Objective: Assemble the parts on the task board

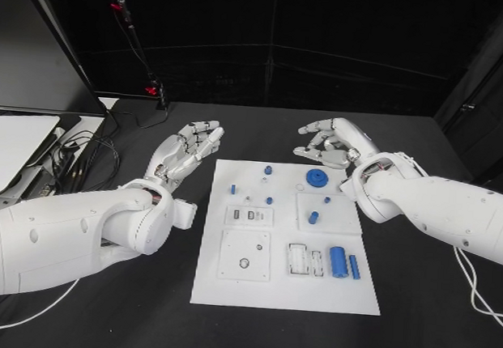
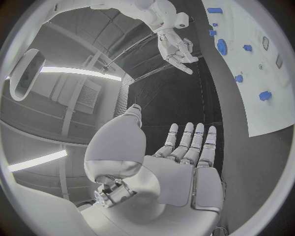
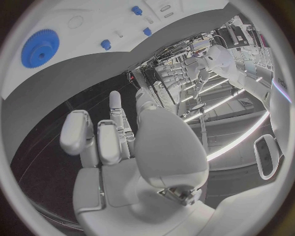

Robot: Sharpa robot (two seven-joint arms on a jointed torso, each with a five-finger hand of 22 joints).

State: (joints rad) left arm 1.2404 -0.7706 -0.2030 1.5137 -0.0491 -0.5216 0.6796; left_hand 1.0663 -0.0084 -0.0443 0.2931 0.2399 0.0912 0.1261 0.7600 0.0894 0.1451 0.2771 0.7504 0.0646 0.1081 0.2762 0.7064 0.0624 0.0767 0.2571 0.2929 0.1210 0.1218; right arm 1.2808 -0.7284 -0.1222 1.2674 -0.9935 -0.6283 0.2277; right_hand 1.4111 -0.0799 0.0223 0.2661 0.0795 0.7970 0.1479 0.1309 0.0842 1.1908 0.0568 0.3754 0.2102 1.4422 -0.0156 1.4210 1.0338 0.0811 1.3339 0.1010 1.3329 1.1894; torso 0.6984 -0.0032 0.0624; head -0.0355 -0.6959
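Note:
The white task board [image 1: 283, 294] lies in the middle of the black table. On its far end sit a blue gear [image 1: 317, 177] and several small blue pegs [image 1: 270, 200]. A blue cylinder [image 1: 337, 260] and a thin blue bar [image 1: 353, 267] lie at its right side. My left hand [image 1: 189, 149] hovers left of the board's far corner, fingers stretched and apart, holding nothing. My right hand [image 1: 333, 144] hangs just beyond the far edge near the gear, fingers loosely bent, also holding nothing. The left wrist view shows the left hand [image 2: 184, 147] flat and the board [image 2: 270, 118]. In the right wrist view, the gear [image 3: 39, 47] lies beyond the right hand [image 3: 117, 142].
A white device [image 1: 1, 150] and a tangle of cables [image 1: 89, 153] sit at the table's left edge. A dark stand with red clamp knobs rises at the back left. Bare black table surrounds the board.

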